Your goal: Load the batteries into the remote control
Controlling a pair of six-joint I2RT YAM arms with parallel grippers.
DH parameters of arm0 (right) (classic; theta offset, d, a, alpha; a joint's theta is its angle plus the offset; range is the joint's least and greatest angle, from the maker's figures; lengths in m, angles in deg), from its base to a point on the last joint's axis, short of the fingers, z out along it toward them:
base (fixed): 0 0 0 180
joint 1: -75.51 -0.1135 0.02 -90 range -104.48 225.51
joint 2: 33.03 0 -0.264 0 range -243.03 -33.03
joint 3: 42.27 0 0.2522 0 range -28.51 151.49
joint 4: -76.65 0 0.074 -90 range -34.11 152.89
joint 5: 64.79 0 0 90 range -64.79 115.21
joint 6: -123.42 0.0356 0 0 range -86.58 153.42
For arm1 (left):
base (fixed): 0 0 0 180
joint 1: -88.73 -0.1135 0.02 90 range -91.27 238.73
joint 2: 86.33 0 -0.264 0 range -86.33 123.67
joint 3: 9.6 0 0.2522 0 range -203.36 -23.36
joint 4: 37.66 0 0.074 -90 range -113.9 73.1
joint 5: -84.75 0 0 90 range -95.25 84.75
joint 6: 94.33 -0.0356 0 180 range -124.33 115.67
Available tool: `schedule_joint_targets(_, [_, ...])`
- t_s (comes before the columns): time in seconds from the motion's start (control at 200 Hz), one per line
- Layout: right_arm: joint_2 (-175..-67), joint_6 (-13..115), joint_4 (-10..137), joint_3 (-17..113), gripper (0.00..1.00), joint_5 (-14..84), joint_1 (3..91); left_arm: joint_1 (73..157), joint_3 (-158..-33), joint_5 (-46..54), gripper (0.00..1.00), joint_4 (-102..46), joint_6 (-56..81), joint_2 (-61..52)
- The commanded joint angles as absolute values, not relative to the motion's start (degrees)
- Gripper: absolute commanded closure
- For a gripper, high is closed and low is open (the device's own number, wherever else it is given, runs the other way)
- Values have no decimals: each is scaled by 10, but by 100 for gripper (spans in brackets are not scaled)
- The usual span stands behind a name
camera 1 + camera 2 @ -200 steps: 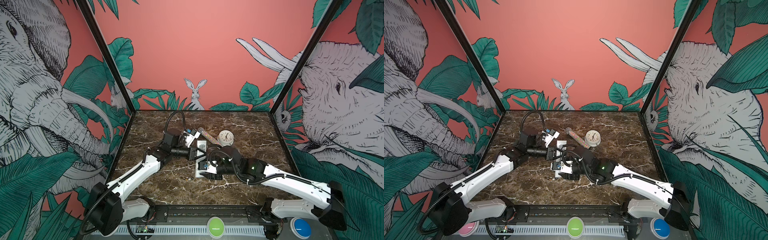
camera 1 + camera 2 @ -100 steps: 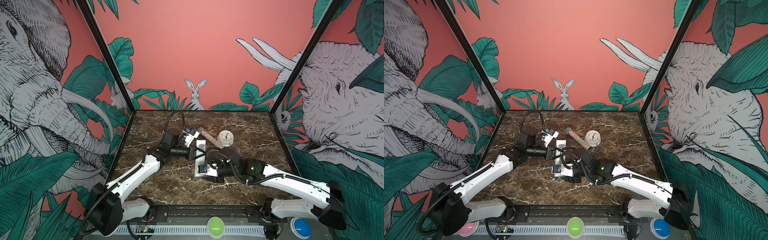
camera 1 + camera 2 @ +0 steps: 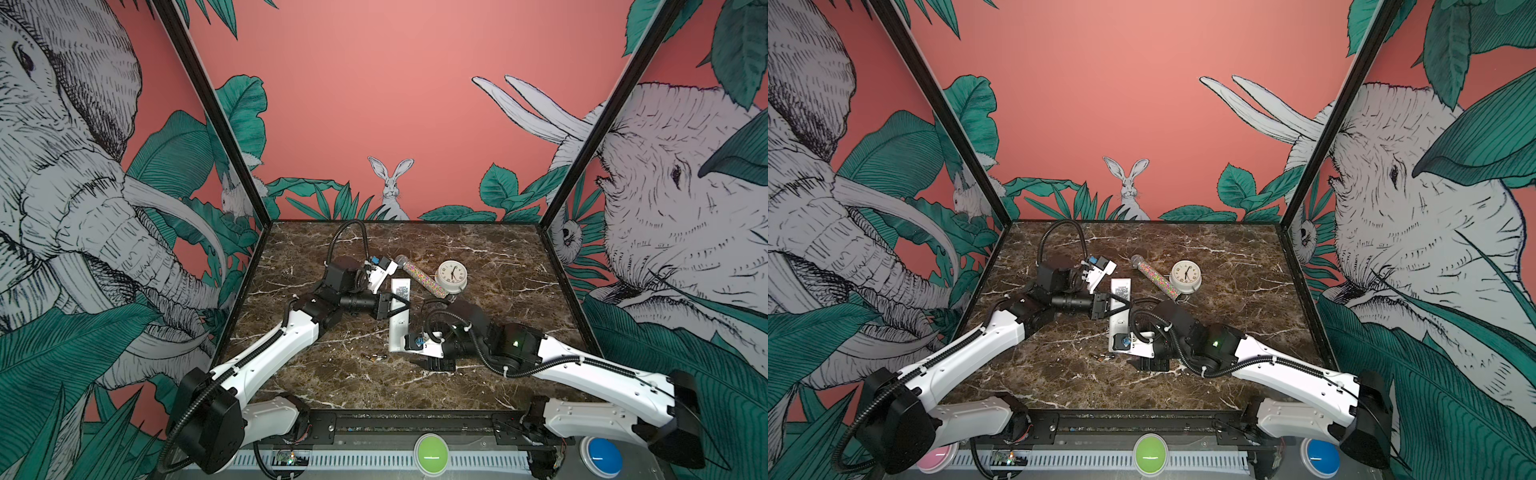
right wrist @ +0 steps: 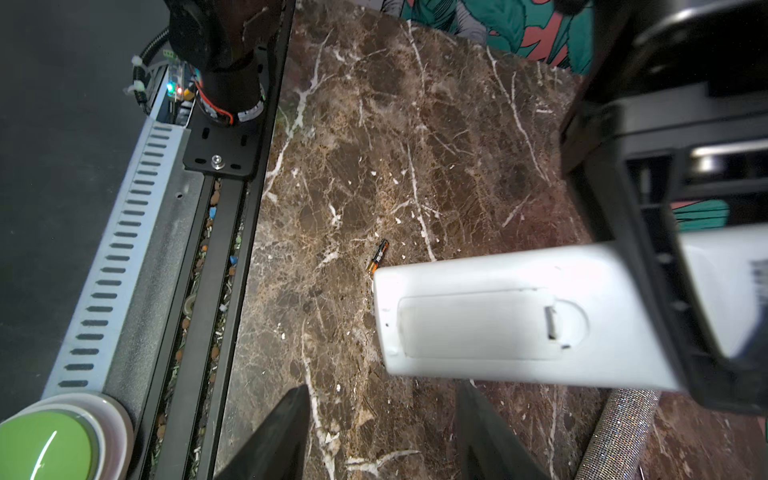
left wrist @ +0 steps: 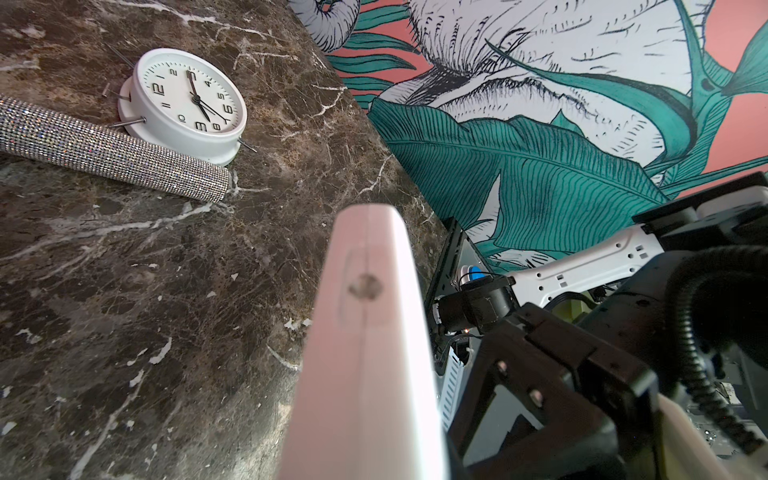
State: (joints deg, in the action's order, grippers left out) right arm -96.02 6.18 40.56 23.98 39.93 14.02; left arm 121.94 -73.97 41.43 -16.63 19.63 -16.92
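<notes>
The remote control [image 3: 400, 322] [image 3: 1119, 320] is a long white bar with its plain back up, near the table's middle. My left gripper [image 3: 392, 305] is shut across its middle from the left. The left wrist view shows the remote's edge [image 5: 365, 332]. The right wrist view shows its back with the battery cover [image 4: 486, 324] on. My right gripper [image 3: 439, 365] [image 4: 380, 440] stands open just off the remote's near end, with nothing between its fingers [image 4: 274, 436]. The batteries [image 3: 372, 356] [image 3: 1100, 356] lie on the marble left of that end. Only one battery [image 4: 379, 255] shows in the right wrist view.
A multicoloured sprinkle tube [image 3: 419, 276] [image 5: 108, 153] and a round white clock [image 3: 452, 274] [image 5: 187, 99] lie just behind and right of the remote. A black rail [image 4: 224, 249] and slotted strip run along the front edge, with a green button [image 3: 431, 453] and a blue one [image 3: 600, 455].
My right gripper has shifted slightly right by the remote's near end. The left gripper and the remote have stayed where they were.
</notes>
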Motion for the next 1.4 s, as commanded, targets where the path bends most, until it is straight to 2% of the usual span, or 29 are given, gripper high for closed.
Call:
schedule_joint_targets(0.0, [-952, 55, 458, 239, 37, 377, 137, 1218, -747, 424, 100, -195, 197, -186])
schedule_joint_targets(0.42, [-999, 21, 484, 271, 30, 361, 137, 1218, -741, 428, 100, -199, 201, -191])
schedule_joint_targets(0.79, [-1005, 17, 484, 271, 15, 345, 137, 1218, -740, 434, 100, -213, 207, -185])
schedule_joint_targets(1.03, [-1013, 13, 490, 271, 9, 334, 137, 1218, -737, 434, 100, -213, 208, -191])
schedule_joint_targets(1.39, [-1034, 10, 490, 280, 8, 344, 136, 1217, -737, 436, 100, -218, 212, -189])
